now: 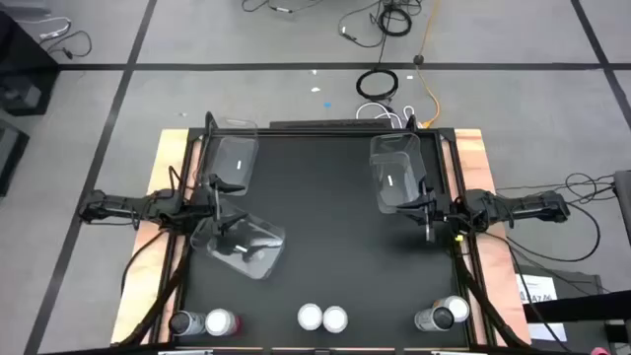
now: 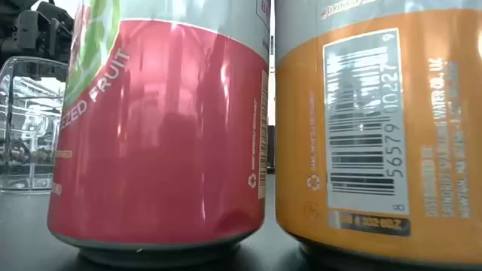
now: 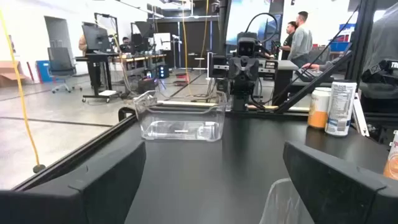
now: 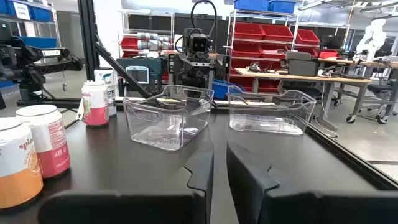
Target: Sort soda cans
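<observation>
Six soda cans stand upright in pairs along the table's near edge: a grey one (image 1: pixel 182 322) beside a pink-red one (image 1: pixel 219 321), a middle pair (image 1: pixel 322 318), and a right pair (image 1: pixel 442 317). The low view is filled by the pink-red can (image 2: pixel 158 128) and the orange can (image 2: pixel 384 128) of the middle pair. My left gripper (image 1: pixel 225 187) (image 3: pixel 214 180) hovers open at the table's left, between two clear bins. My right gripper (image 1: pixel 419 205) (image 4: pixel 219 165) hovers at the right beside a third bin, its fingers almost together and holding nothing.
Three clear plastic bins sit on the black table: far left (image 1: pixel 237 158), tilted at mid left (image 1: pixel 242 242), and right (image 1: pixel 399 173). Open tabletop lies in the middle (image 1: pixel 325 227). A raised frame rims the table. People stand in the room beyond (image 3: pixel 301 37).
</observation>
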